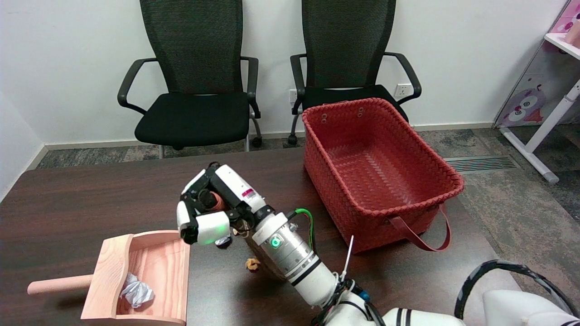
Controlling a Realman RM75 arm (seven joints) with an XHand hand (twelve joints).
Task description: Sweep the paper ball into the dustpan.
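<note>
the paper ball [137, 292] is seen lying inside the wooden dustpan [108, 267], whose open mouth is turned toward the right hand [206, 210], where a brown brush handle [217, 201] is gripped by curled fingers for sweeping.

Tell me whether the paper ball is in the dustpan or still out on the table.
In. The crumpled paper ball lies on the floor of the wooden dustpan, near its back wall, not on the dark table.

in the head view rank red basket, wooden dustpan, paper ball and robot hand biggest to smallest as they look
1. red basket
2. wooden dustpan
3. robot hand
4. paper ball

The dustpan lies nearer the camera than the basket, yet the basket looks much larger anyway.
</note>
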